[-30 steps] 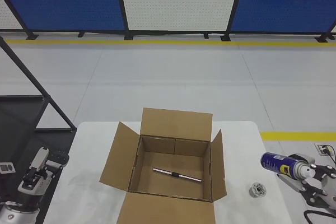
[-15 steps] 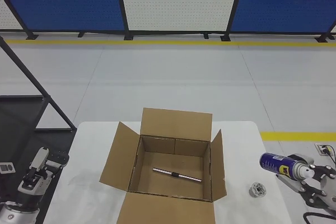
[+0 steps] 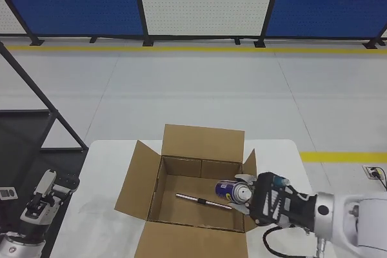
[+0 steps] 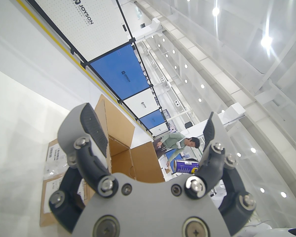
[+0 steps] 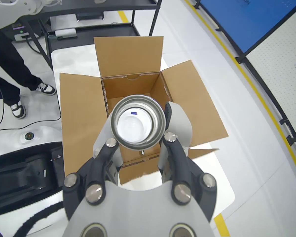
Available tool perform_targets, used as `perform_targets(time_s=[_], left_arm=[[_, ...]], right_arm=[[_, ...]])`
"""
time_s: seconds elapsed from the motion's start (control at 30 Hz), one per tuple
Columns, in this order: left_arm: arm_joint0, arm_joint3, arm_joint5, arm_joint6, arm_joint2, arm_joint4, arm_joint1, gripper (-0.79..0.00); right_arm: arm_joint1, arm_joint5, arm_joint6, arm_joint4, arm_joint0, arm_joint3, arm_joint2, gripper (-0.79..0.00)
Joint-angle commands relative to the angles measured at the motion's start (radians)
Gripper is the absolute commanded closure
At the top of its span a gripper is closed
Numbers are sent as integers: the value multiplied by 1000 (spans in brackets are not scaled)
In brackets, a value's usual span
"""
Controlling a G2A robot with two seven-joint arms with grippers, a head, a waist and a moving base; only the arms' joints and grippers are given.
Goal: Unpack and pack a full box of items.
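My right gripper (image 5: pixel 138 122), clamping the spray can (image 3: pixel 230 189), leaves the tabletop's right edge for the box (image 3: pixel 200 169), so I judge I'm packing it; my left gripper (image 4: pixel 150 122) gapes.

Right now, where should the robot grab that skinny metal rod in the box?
Probably at its middle, from straight above. The metal rod lies flat on the floor of the open cardboard box, whose walls block any sideways approach. Fingers should close across its thin width, clear of the spray can.

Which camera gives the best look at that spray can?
The right wrist view: spray can close up, top-on, in the right gripper over the box. Top view shows its blue side, smaller; left wrist view, tiny and distant.
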Motion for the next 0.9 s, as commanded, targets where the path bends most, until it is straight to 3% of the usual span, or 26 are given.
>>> perform_targets(time_s=[0.0,0.17,0.37,0.87], left_arm=[[0,0,0,0,0,0,0,-785],[0,0,0,0,0,0,0,-785],[0,0,0,0,0,0,0,-785],[0,0,0,0,0,0,0,-785]], right_arm=[[-16,38,5,-46,101,58,-137,0],[-66,154,-14,-105,241,206,-354,0],[-127,333,-38,-189,319,359,-533,0],[-137,348,-40,-165,329,383,-547,0]])
